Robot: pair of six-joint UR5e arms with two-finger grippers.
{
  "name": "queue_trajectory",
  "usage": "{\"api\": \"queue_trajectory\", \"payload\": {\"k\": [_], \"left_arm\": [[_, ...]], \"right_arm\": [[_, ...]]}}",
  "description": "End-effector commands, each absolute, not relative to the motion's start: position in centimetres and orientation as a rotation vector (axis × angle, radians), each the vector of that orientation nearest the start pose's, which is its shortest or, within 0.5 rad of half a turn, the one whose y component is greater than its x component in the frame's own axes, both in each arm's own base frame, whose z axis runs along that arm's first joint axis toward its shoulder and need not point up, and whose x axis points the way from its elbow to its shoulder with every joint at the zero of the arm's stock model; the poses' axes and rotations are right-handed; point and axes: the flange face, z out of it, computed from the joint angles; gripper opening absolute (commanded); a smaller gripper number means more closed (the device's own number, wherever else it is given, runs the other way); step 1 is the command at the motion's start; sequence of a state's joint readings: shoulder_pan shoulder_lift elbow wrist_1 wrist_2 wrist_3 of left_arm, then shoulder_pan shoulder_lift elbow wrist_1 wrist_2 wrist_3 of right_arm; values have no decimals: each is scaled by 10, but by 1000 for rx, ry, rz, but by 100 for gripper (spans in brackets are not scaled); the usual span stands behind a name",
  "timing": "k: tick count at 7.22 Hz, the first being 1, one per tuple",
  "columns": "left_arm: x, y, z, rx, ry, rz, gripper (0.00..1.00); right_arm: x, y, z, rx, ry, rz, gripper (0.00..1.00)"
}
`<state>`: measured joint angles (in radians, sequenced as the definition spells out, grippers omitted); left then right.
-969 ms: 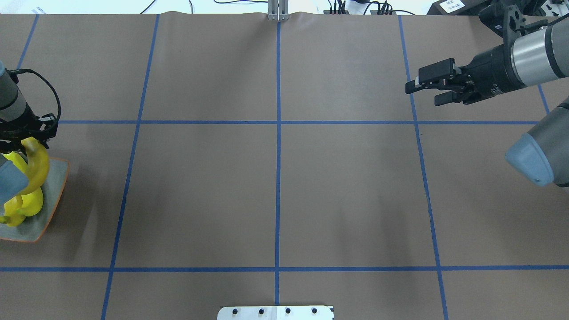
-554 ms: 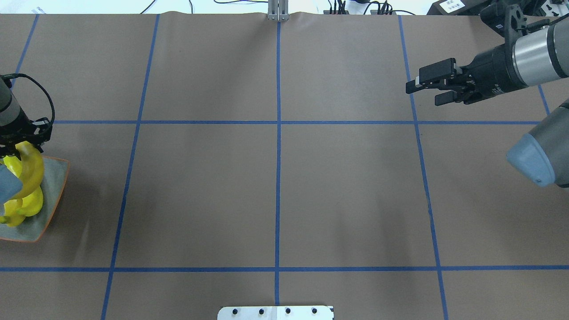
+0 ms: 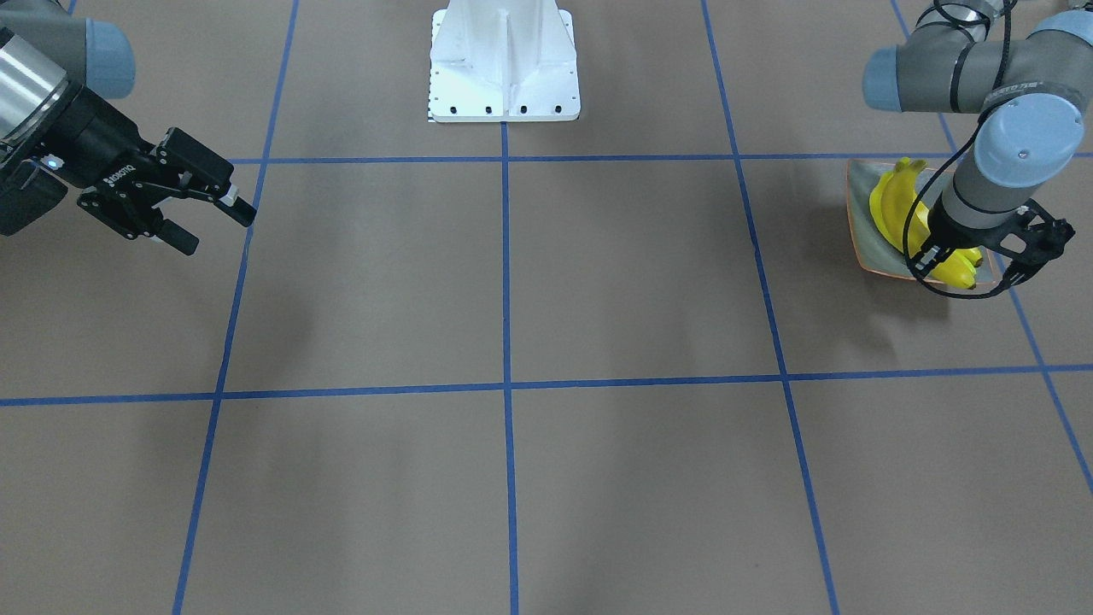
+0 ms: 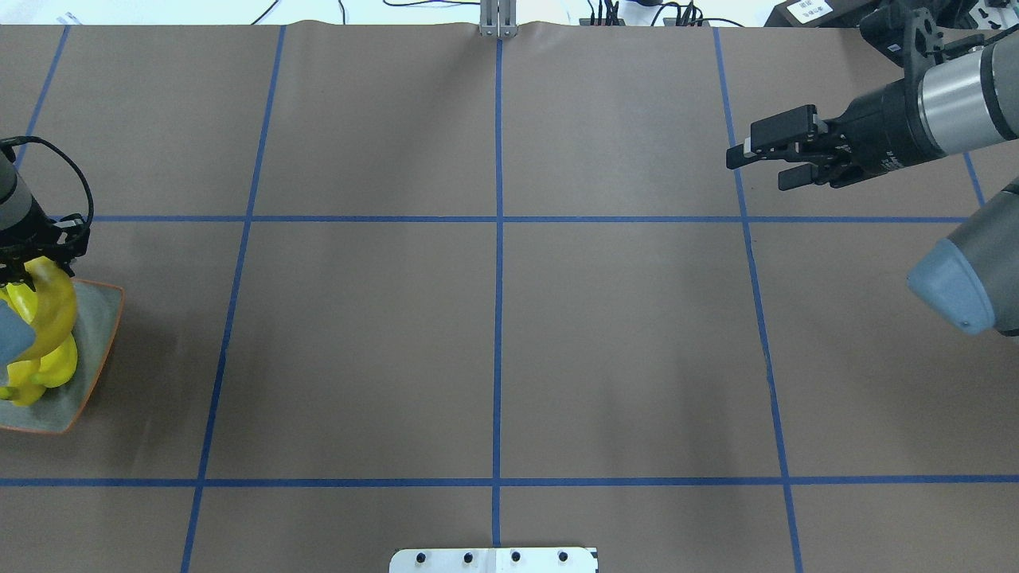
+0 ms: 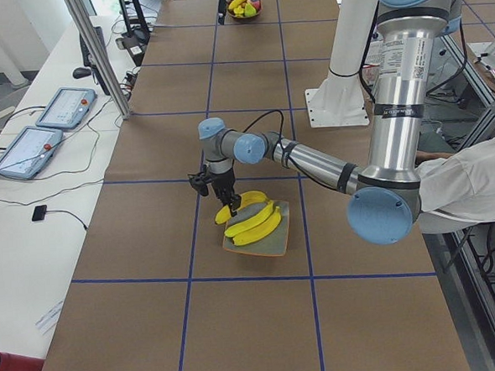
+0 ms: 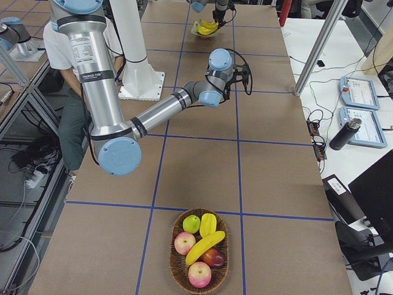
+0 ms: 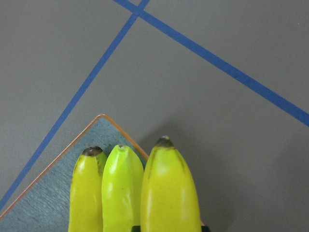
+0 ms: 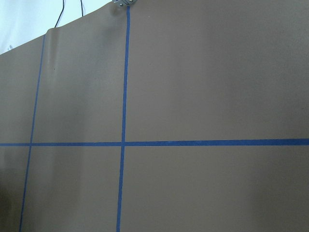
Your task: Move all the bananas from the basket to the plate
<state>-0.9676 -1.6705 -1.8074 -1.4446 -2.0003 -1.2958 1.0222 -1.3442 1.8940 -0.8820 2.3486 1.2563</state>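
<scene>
Left gripper (image 5: 223, 197): its jaws are clamped across the body of the held banana (image 4: 54, 309), which hangs roughly level over the plate (image 4: 94, 362) at my left end of the worktop (image 4: 358, 342).
Just changed: over the last second this arm has carried the banana inward, from near the plate's edge to more squarely above the dish, and I think it sits a little lower too.
Bananas on the plate (image 5: 254, 227): two lie side by side and touch. The held one is just beside them.
Left wrist view: the held banana's tip reads close to the plate's corner rim, so I judge the margin on that side to be thin.
Right gripper (image 4: 756, 169): jaws apart, nothing between them, hovering at the far right, where it was a second ago.
Basket (image 6: 177, 275): it stands at the opposite end of the worktop, well apart from the plate. At least one basket banana (image 6: 206, 246) lies there among other fruit.
Meaning for the task: this transfer is close to release but not let go, and I judge another fetch remains.
</scene>
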Motion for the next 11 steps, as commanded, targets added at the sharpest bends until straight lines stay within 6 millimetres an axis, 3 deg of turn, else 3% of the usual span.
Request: {"api": "queue_trajectory", "payload": {"k": [1,3,4,5,6,7,9,10,11], "left_arm": [[221,-482,530,-229,431,-634,52],[222,-482,531,-231,429,-636,68],[222,-481,526,-225,439,-630,99],[220,-481,510,-194,483,-611,99],[225,-480,486,-212,551,-589,99],[227,-481,462,-219,612,-570,99],[238,-494,405,-197,721,-537,100],[244,-502,382,-192,750,-566,100],[251,-509,357,-181,784,-572,100]], "right_arm": [[-219,-482,301,195,-1324,118,100],[-218,-481,305,192,-1319,122,100],[-217,-480,307,190,-1319,121,100],[-206,-480,312,189,-1314,136,100],[-172,-478,334,188,-1297,162,100],[-131,-473,373,197,-1256,188,100],[-56,-440,472,232,-1121,214,100],[-23,-430,507,264,-1071,219,100],[10,-416,554,300,-1006,173,100]]}}
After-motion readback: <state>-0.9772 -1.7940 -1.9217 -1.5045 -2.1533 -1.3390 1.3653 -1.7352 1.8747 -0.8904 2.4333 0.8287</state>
